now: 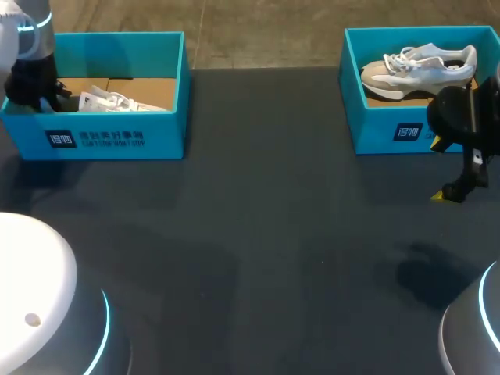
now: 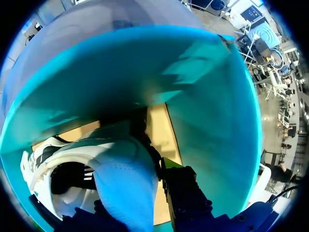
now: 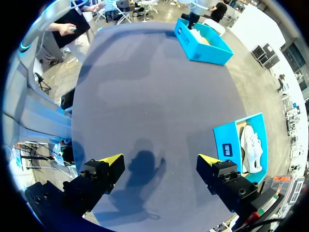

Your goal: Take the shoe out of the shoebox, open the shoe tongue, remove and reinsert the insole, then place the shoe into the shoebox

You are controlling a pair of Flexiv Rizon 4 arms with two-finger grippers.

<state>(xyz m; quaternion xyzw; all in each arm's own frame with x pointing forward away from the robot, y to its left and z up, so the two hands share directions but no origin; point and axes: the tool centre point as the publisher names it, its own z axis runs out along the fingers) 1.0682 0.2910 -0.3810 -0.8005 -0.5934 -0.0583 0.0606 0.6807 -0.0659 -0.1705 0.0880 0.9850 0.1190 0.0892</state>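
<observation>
Head view overlooks the table [image 1: 273, 234]; left wrist looks inside a shoebox [image 2: 207, 106], right wrist down from above

Dark print [image 1: 94, 139] on left shoebox [image 1: 164, 125] front; white logo [image 1: 408, 131] on right shoebox [image 1: 375, 129] (neither legible).

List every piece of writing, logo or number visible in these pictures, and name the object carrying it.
On the left shoebox, front wall: a dark logo patch and two lines of print, too blurred to read.
On the right shoebox, front wall: a dark logo patch, too small to read.
On the left shoe and the right shoe: no readable marking.
</observation>
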